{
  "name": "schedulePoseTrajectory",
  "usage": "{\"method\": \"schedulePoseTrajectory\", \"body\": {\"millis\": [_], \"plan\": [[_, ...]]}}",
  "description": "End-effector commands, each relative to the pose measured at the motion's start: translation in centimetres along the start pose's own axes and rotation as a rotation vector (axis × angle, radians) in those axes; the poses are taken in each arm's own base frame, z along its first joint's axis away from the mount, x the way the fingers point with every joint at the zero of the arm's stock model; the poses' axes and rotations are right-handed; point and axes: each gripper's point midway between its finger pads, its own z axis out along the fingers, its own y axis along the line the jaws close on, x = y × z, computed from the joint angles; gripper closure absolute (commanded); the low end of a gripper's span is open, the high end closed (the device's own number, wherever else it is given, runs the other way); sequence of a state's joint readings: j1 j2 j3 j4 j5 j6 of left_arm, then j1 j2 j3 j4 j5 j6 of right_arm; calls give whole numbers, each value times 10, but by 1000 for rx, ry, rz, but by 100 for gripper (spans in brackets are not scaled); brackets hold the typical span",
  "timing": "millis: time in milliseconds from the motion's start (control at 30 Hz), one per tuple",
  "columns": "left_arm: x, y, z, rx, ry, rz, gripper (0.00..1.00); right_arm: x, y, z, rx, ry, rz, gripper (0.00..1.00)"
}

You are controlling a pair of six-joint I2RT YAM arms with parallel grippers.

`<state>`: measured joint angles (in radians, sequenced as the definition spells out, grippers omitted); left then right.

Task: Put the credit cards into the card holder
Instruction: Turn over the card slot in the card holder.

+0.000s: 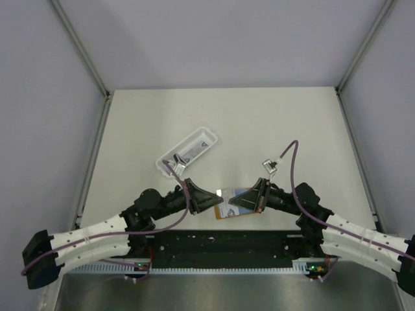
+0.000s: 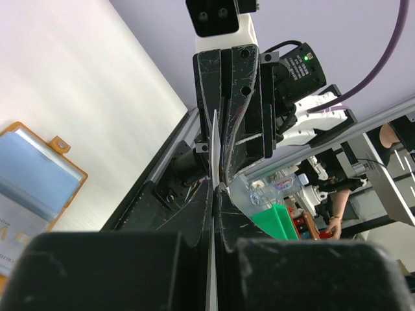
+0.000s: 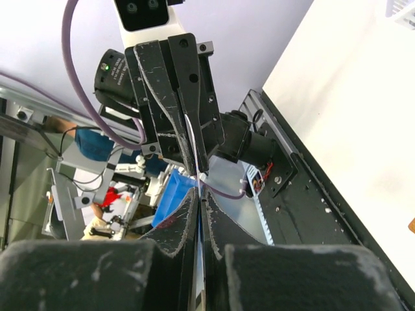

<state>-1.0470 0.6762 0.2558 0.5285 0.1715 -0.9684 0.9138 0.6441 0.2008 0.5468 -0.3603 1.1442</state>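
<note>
The left gripper [image 1: 213,197] and the right gripper [image 1: 238,201] are both clamped on one credit card [image 1: 227,192], held on edge between them. The card holder [image 1: 227,212] lies on the bench [image 1: 259,123] beneath them.

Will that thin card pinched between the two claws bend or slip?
Probably stiff: the card runs straight, edge-on, between the left gripper and right gripper. Likely light, being so thin. It looks glossy, so it might slip.

L pincer [image 1: 216,198] blk, scuffed; arms [image 1: 91,240] white, ribbed; purple cables [image 1: 293,170].
</note>
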Motion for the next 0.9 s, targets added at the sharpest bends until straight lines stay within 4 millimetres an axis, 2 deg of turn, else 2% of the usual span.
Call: {"method": "schedulePoseTrajectory", "body": {"millis": [0,233,400,433,500,533,600,633,667,800,867], "plan": [[-6,-11,0,49,-27,10,100,-17,21,3,-85,-73,-17,100],[-4,-11,4,51,-13,4,100,-16,26,4,-97,-54,-30,97],[-4,-8,3,35,-17,4,100,-15,23,4,-82,-47,-39,100],[-4,-7,3,25,-16,5,92,-15,22,4,-66,-44,-50,100],[-6,-1,2,-9,-26,10,71,-18,12,3,26,-44,-74,100],[-8,6,0,-43,-43,6,63,-20,-3,-1,124,-48,-83,100],[-11,22,-4,-123,-75,0,44,-22,-36,-19,367,-38,-89,100],[-14,37,-7,-193,-99,3,32,-21,-51,-30,471,-20,-99,100],[-11,52,-10,-267,-97,-7,27,-22,-59,-39,550,-1,-109,100],[4,88,-14,-434,-36,1,28,-21,-91,-68,818,128,-181,100],[14,97,-11,-465,13,5,32,-22,-104,-73,917,182,-210,100]]}}
